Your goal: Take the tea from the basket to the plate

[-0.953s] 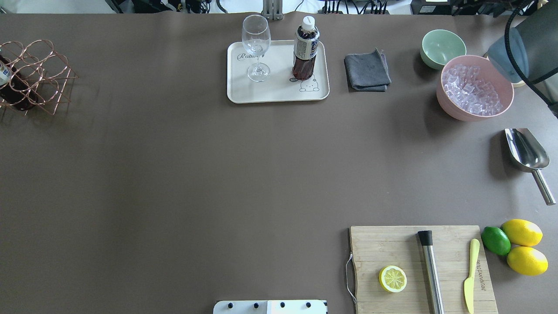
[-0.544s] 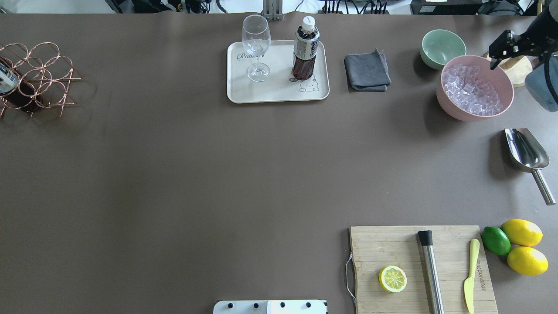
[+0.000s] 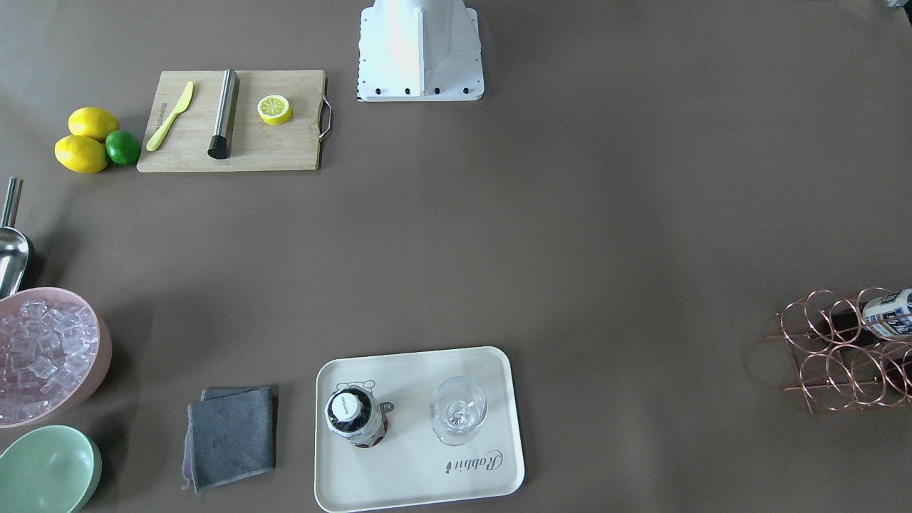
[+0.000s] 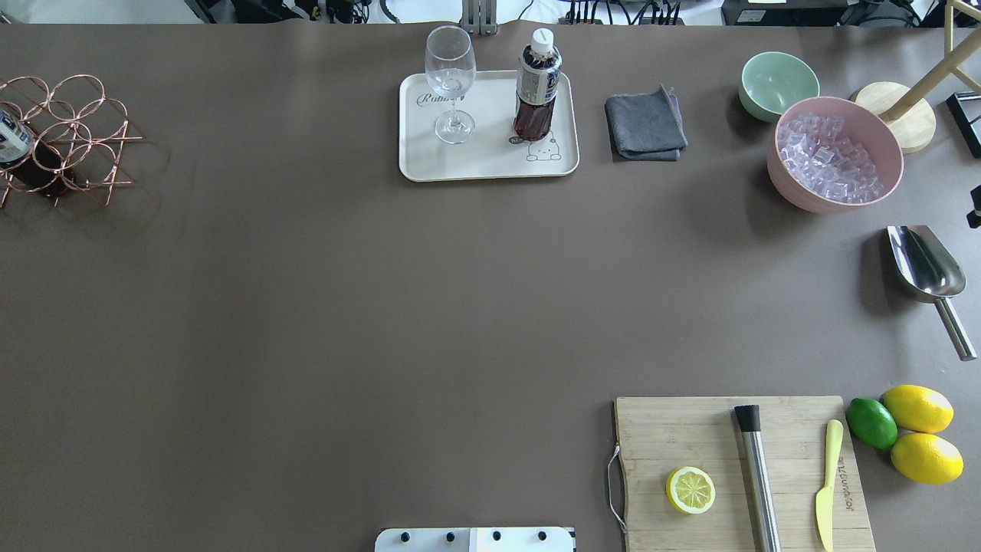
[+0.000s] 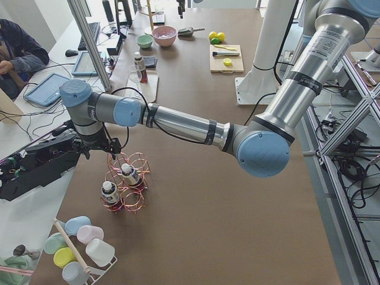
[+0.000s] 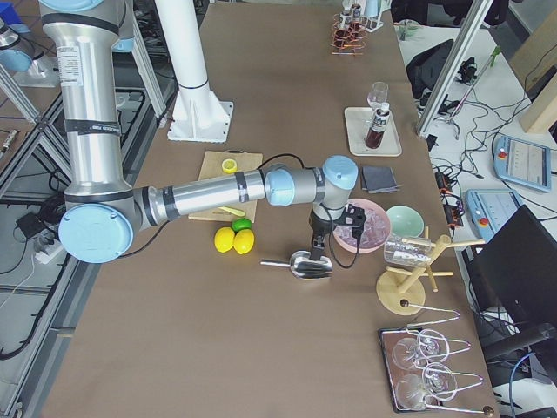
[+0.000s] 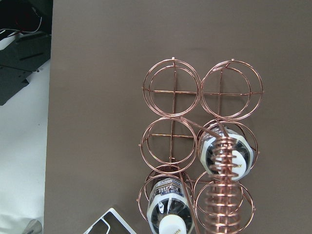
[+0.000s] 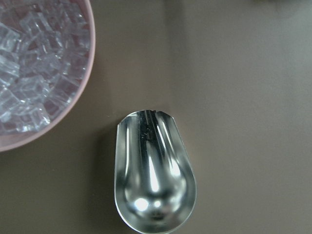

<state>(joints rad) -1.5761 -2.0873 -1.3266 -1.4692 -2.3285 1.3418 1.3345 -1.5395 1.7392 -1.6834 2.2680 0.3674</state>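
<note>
One tea bottle (image 4: 536,88) stands upright on the cream plate (image 4: 490,165), also in the front view (image 3: 354,417) on the plate (image 3: 420,484). Two more tea bottles (image 7: 225,156) lie in the copper wire basket (image 7: 170,117) at the table's left end (image 4: 77,115). My left gripper (image 5: 98,147) hangs just beside and above the basket (image 5: 127,184); it is wide open. My right gripper (image 6: 319,248) hovers over the metal scoop (image 6: 300,264); its fingers show in no close view.
A wine glass (image 4: 451,77) stands on the plate beside the bottle. A grey cloth (image 4: 645,124), green bowl (image 4: 778,83), pink bowl of ice (image 4: 835,153) and scoop (image 4: 923,264) lie at the right. Cutting board (image 4: 736,468), lemons and lime sit front right.
The right arm has left the overhead view's top right corner, uncovering a wooden stand. The basket shifted slightly a second ago and has stayed still since.
</note>
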